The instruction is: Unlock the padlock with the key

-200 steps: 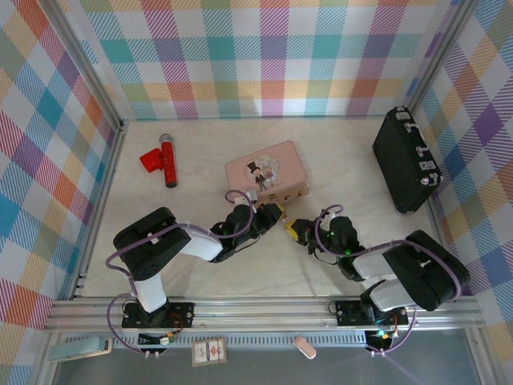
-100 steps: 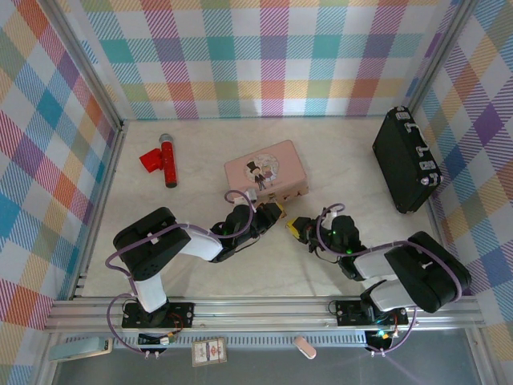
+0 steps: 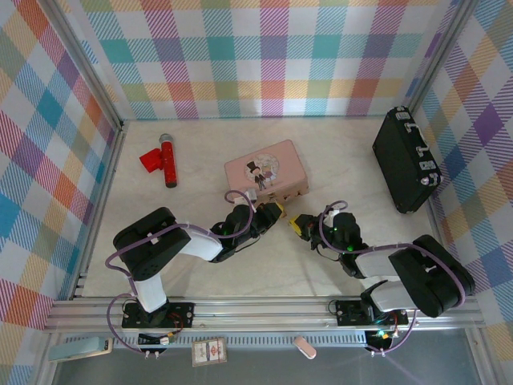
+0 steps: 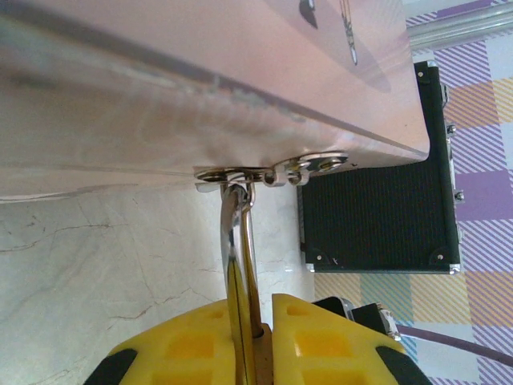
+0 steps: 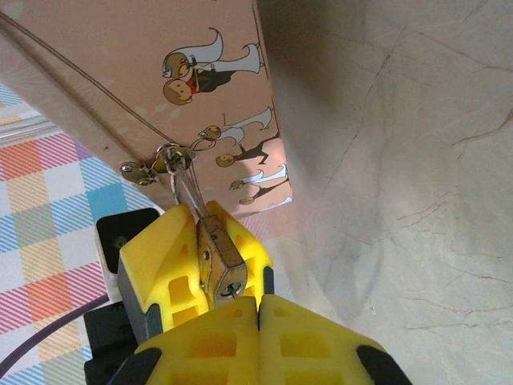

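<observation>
Left end effector (image 4: 250, 321), clamped around padlock (image 5: 218, 261)

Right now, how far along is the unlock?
Done: left tool grips the padlock, which hangs from the box hasp. In hand: right tool, shut, sits just short of the keyhole; I can't make out the key. To do: insert, turn, free the shackle threaded through the hasp.
</observation>
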`<action>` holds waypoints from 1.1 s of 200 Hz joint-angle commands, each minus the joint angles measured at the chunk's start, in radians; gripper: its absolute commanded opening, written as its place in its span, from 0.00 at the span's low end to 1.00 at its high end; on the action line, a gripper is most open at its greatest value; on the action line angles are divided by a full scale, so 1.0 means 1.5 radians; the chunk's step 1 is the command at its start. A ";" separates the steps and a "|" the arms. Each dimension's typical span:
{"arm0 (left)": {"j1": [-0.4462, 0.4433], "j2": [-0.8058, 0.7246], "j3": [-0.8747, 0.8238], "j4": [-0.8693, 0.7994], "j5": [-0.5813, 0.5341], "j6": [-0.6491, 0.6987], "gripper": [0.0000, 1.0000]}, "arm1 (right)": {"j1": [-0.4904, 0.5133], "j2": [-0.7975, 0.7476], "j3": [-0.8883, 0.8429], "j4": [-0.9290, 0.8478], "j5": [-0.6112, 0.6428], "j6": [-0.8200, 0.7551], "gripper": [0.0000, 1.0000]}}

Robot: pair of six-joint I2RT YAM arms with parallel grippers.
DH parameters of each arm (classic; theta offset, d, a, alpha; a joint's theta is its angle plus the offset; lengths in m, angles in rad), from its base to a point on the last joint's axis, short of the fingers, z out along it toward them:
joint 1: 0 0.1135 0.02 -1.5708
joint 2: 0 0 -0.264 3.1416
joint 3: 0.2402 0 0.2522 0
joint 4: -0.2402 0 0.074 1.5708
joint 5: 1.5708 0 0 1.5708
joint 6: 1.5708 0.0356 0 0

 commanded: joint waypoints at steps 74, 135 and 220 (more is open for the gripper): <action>-0.041 -0.029 0.038 0.127 0.071 -0.008 0.00 | 0.054 0.018 0.037 0.063 0.035 0.000 0.00; -0.046 -0.031 0.041 0.095 0.071 -0.007 0.00 | 0.056 0.018 0.045 0.059 0.043 -0.005 0.00; -0.055 -0.032 0.068 0.043 0.077 -0.004 0.00 | 0.076 0.058 0.052 0.081 0.050 0.000 0.00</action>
